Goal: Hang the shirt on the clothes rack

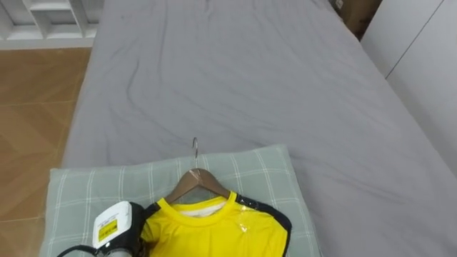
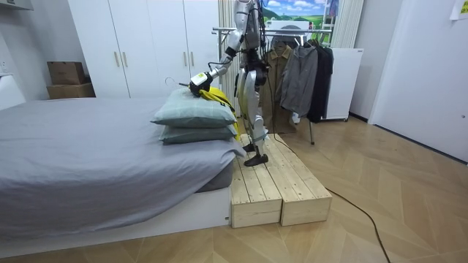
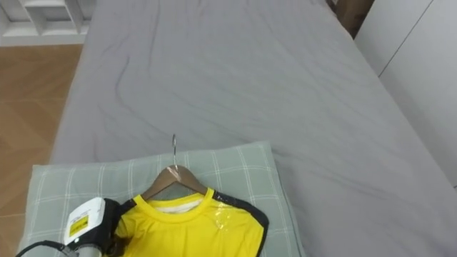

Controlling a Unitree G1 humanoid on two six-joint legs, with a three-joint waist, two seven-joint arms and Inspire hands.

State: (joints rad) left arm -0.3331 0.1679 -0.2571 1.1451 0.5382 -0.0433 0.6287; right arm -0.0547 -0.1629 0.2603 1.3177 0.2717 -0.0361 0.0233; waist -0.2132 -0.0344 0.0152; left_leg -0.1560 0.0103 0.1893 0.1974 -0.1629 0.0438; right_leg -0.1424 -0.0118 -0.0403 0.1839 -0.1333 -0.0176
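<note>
A: Where's the shirt?
B: Yellow shirt (image 1: pixel 214 232) on a wooden hanger (image 1: pixel 200 182), lying over the top pillow (image 1: pixel 264 171) at the near end of the bed (image 1: pixel 250 78) — hook pointing up the bed.
A: Hand?
B: Left hand (image 1: pixel 118 223) is at the shirt's shoulder on the robot's left. Fingers are hidden against the cloth, so I can't tell if they grip.
A: Risks?
B: Contact at one shoulder, so a lift would likely tip the hanger and the shirt could slide off the far arm. If it has cloth only, the hanger gets left on the pillow. The clothes rack (image 2: pixel 241 31) is behind the robot, so it must turn on the wooden platform (image 2: pixel 285 183) — it could step off the edge.
</note>
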